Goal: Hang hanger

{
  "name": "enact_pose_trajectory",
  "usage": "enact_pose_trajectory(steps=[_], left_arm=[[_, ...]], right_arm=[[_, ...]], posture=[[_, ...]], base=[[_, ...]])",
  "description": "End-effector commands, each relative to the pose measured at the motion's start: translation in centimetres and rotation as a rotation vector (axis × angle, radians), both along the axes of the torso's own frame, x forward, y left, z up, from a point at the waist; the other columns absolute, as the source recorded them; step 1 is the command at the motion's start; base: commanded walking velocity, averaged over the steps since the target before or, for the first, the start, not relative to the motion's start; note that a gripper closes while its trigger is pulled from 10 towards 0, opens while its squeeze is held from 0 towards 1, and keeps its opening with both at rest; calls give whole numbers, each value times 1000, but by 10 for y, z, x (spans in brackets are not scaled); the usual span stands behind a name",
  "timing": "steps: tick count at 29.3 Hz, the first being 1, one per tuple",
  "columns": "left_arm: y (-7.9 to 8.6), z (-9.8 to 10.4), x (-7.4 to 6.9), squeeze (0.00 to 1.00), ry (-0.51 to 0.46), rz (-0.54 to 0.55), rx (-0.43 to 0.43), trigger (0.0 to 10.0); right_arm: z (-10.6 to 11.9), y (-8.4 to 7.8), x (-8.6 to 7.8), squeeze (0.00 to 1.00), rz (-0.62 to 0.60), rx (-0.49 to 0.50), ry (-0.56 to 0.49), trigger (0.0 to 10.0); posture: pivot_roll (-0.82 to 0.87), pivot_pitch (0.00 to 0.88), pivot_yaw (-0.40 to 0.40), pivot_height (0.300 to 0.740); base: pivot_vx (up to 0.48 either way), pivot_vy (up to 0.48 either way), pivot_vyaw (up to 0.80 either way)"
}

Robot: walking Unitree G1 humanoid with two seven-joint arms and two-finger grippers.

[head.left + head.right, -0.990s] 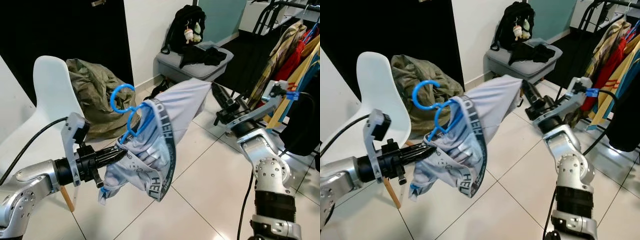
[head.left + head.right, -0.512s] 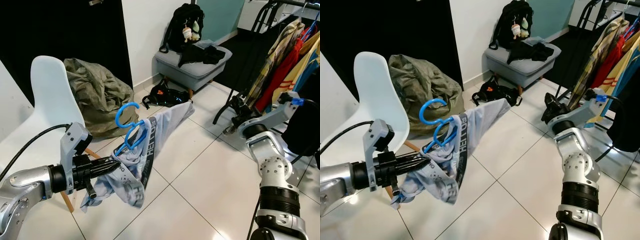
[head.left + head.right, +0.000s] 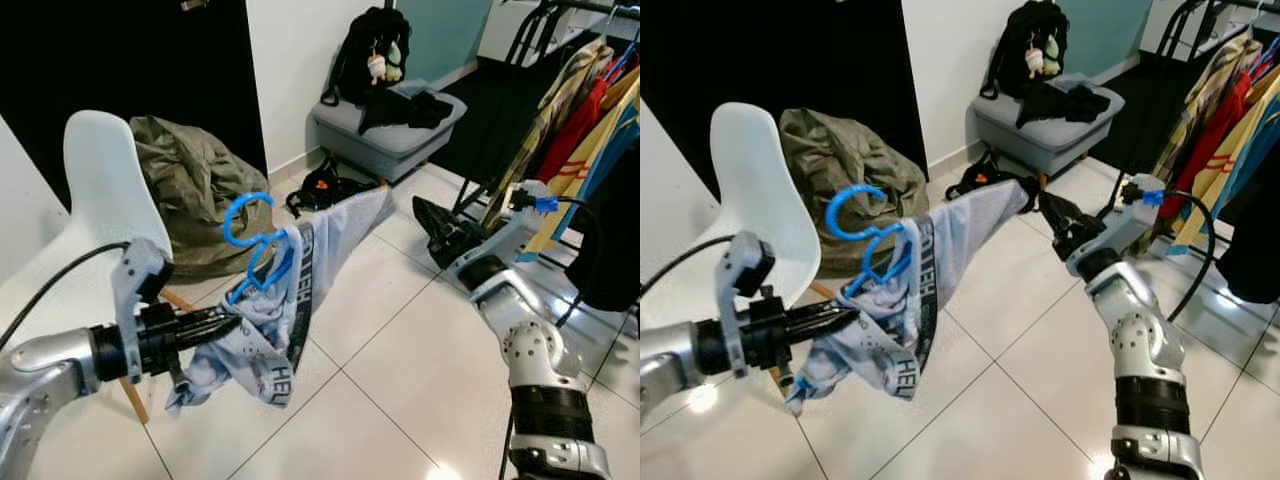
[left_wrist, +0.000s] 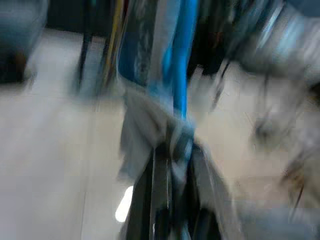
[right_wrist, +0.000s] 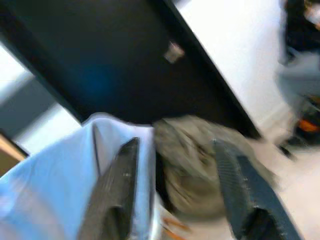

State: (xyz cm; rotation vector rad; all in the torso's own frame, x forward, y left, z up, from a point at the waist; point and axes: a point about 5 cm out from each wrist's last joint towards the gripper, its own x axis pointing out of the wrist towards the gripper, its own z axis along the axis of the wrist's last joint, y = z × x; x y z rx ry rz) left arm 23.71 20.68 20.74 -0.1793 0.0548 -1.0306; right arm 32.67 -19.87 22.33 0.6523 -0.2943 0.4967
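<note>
Here, the robot's left gripper is pinching a blue hanger near its bottom. A light grey piece of clothing with a dark band and letters on it is draped over the hanger. The hanger is held up in the air in front of the robot, over the shiny white tile floor. Its round hook points up. In the left wrist view the blue bar and the grey cloth sit squeezed between the two black fingers, but that picture is very blurry.

The right gripper is stretched out toward the far tip of the grey clothing. From the head views I cannot tell if it touches the cloth. In the right wrist view its two black fingers are spread wide apart, with pale cloth lying beside one of them.

Behind the hanger stands a white chair. Next to the chair a big olive green bag slumps on the floor against the wall. Farther back there is a grey padded stool with dark clothes on top and a black backpack leaning behind it. On the robot's right side a clothes rack holds red, yellow and blue clothes.
</note>
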Motion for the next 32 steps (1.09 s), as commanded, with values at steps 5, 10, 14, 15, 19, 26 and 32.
enact_pose_trajectory(steps=[5,10,14,15,19,26,32], left_arm=[[-9,10,-13,0,-7,-138,-197,9412],[-14,7,-22,0,17,-223,-245,10000],[-14,5,-24,0,27,-254,-239,10000],[-15,4,-26,0,31,-270,-241,10000],[-14,3,-28,0,48,-299,-236,10000],[-11,0,-27,0,75,-292,-226,10000],[-6,-1,-26,0,78,-266,-227,10000]], right_arm=[[11,13,-17,0,178,38,-115,10000],[16,25,-35,0,352,9,-192,10000],[18,29,-43,0,424,-20,-231,10000],[19,31,-46,0,451,-33,-247,10000],[22,33,-54,0,510,-52,-281,10000],[26,32,-60,0,530,-62,-311,10000],[27,26,-63,0,525,-55,-320,10000]], posture=[[-16,131,41,740],[-18,128,40,740],[-20,126,40,740],[-22,124,42,740],[-23,124,43,740],[-24,126,45,740],[-26,127,48,740]], base=[[0,0,0],[0,0,0],[0,0,0],[0,0,0],[0,0,0],[0,0,0],[0,0,0]])
